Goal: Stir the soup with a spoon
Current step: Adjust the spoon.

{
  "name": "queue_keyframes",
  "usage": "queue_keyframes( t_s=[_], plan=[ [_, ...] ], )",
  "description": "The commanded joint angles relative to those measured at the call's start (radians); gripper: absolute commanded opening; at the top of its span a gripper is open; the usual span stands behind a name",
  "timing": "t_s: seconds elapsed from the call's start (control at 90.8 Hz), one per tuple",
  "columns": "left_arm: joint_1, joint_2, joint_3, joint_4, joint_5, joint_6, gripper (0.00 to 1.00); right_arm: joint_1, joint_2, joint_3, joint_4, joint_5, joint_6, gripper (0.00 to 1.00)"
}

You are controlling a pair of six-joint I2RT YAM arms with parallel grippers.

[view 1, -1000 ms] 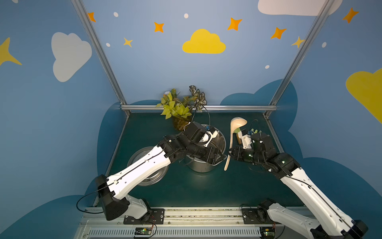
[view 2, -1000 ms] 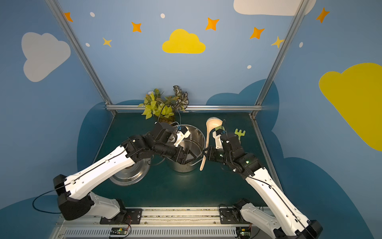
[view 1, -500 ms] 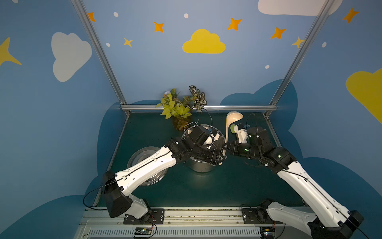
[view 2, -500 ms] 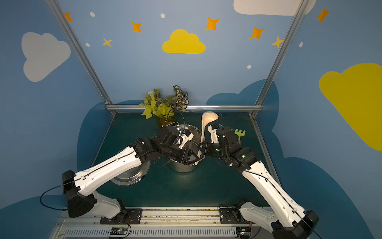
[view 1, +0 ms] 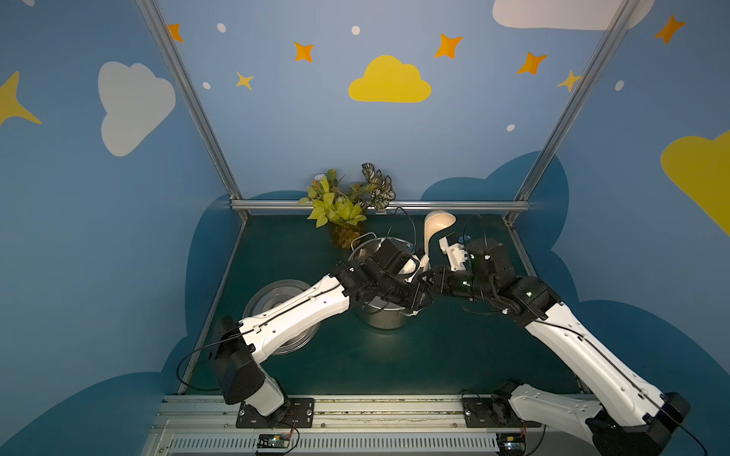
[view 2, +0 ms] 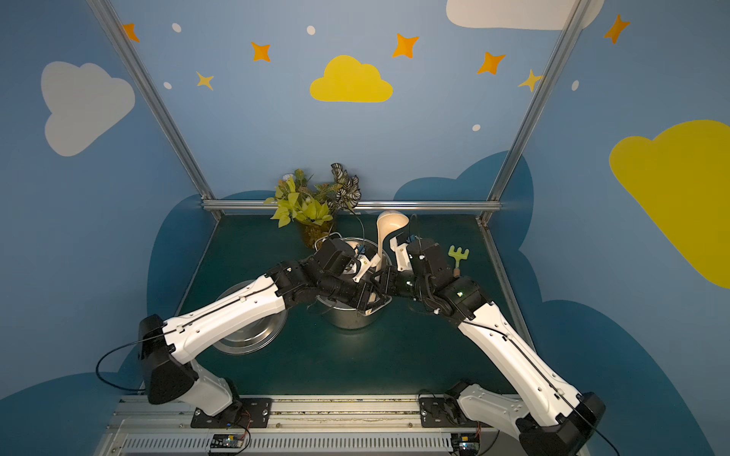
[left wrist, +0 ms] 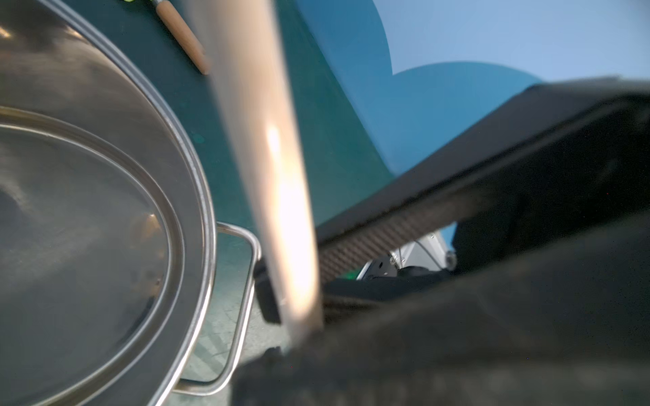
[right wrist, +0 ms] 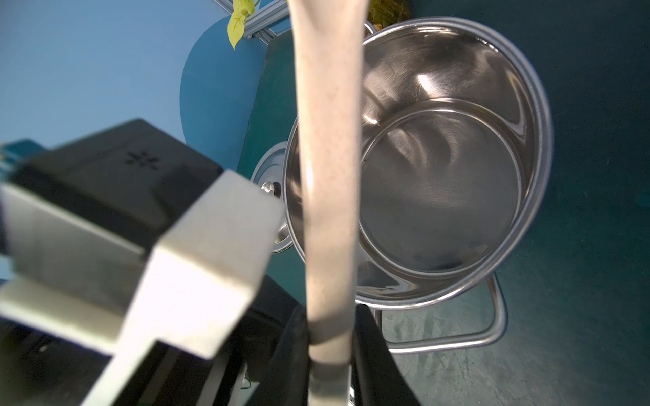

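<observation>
The spoon (view 1: 428,237) (view 2: 381,241) is a cream ladle that stands upright, bowl uppermost, at the right rim of the steel pot (view 1: 385,316) (view 2: 347,318). My right gripper (right wrist: 330,327) (view 2: 381,283) is shut on its handle (right wrist: 329,175), one dark finger on each side. My left gripper (view 2: 367,301) (view 1: 418,304) sits lower on the same handle (left wrist: 267,140), over the pot's near right edge. That view is blurred, so its grip stays unclear. The pot's inside (right wrist: 439,197) (left wrist: 88,211) is bare shiny steel and no soup shows.
A flat steel lid (view 1: 276,304) (view 2: 245,339) lies left of the pot, under my left forearm. A green rake (view 2: 458,256) lies at the right edge of the mat, and a small tool's wooden handle (left wrist: 183,38) shows. A potted plant (view 1: 343,205) stands behind the pot.
My right arm carried the spoon left to the pot's right rim and stood it more upright. My left gripper reached across the pot to the handle and its jaws narrowed.
</observation>
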Motion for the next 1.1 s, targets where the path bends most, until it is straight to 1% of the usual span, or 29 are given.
queue_keyframes(
  t_s=[0.0,0.055,0.242,0.319,0.418,0.573,0.639,0.694,0.749,0.782,0.859,0.892,0.947,1.002,1.09],
  plan=[
    [0.003,-0.003,0.022,0.03,0.006,0.009,0.29,0.011,-0.012,0.031,-0.002,-0.013,-0.015,0.0],
    [0.005,-0.006,0.013,0.044,0.008,0.002,0.23,0.014,-0.012,0.028,-0.006,-0.013,-0.018,0.0],
    [0.019,-0.031,-0.03,0.112,0.036,-0.031,0.09,0.018,-0.014,0.026,-0.015,-0.018,-0.03,0.0],
    [0.025,-0.034,-0.041,0.127,0.051,-0.038,0.09,0.019,-0.017,0.024,-0.018,-0.02,-0.034,0.0],
    [0.029,-0.042,-0.054,0.14,0.056,-0.049,0.12,0.021,-0.021,0.022,-0.022,-0.022,-0.038,0.0],
    [0.042,-0.046,-0.089,0.205,0.115,-0.079,0.12,0.021,-0.032,0.021,-0.031,-0.022,-0.04,0.0],
    [0.046,-0.052,-0.108,0.238,0.119,-0.1,0.09,0.02,-0.041,0.023,-0.033,-0.014,-0.038,0.0],
    [0.048,-0.06,-0.122,0.257,0.115,-0.123,0.03,0.018,-0.053,0.023,-0.039,-0.004,-0.041,0.01],
    [0.056,-0.069,-0.14,0.278,0.106,-0.154,0.03,0.014,-0.076,0.017,-0.04,0.023,-0.045,0.2],
    [0.061,-0.078,-0.154,0.291,0.101,-0.171,0.03,0.01,-0.099,0.01,-0.039,0.045,-0.037,0.29],
    [0.071,-0.109,-0.189,0.319,0.065,-0.223,0.03,0.0,-0.164,-0.016,-0.029,0.112,-0.007,0.53],
    [0.079,-0.126,-0.215,0.338,0.047,-0.259,0.03,-0.009,-0.189,-0.031,-0.023,0.125,0.015,0.6],
    [0.092,-0.16,-0.267,0.396,0.016,-0.332,0.03,-0.024,-0.235,-0.067,0.004,0.127,0.06,0.69],
    [0.101,-0.191,-0.321,0.46,-0.017,-0.415,0.03,-0.036,-0.275,-0.12,0.067,0.096,0.12,0.74],
    [0.103,-0.214,-0.378,0.549,-0.059,-0.509,0.03,-0.04,-0.332,-0.263,0.299,0.011,0.27,0.78]
  ],
)
